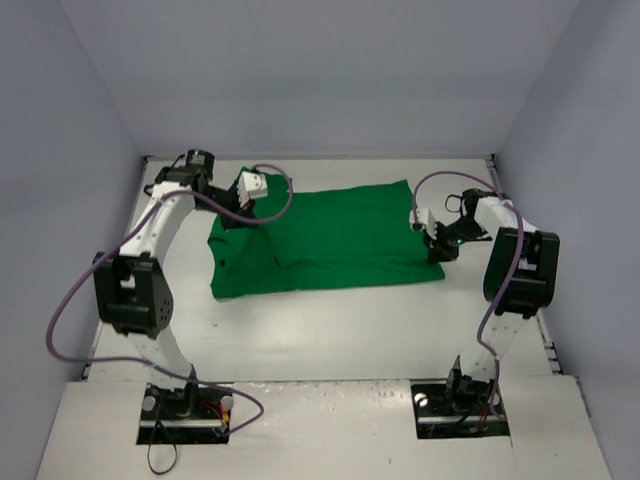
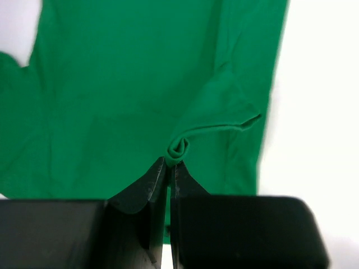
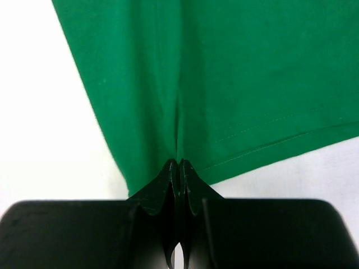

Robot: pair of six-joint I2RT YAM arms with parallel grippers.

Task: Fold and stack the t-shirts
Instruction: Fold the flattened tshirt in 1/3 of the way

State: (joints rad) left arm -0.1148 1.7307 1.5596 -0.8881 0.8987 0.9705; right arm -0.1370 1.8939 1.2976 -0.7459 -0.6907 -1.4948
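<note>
Your left tool [image 2: 170, 163] is clamped on the t-shirt [image 1: 340, 235] at 10 o'clock, right tool [image 3: 178, 163] at 3. Fold looks barely started, no stack.

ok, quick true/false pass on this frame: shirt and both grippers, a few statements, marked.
1. The right gripper is shut on the edge of the shirt. True.
2. The left gripper is open and holds nothing. False: it is shut, pinching a small fold of the shirt.
3. The shirt is bunched into a ball. False: it lies spread mostly flat on the table.
4. The grippers hold the shirt near opposite ends. True.
5. Two shirts are in view. False: only one.
</note>
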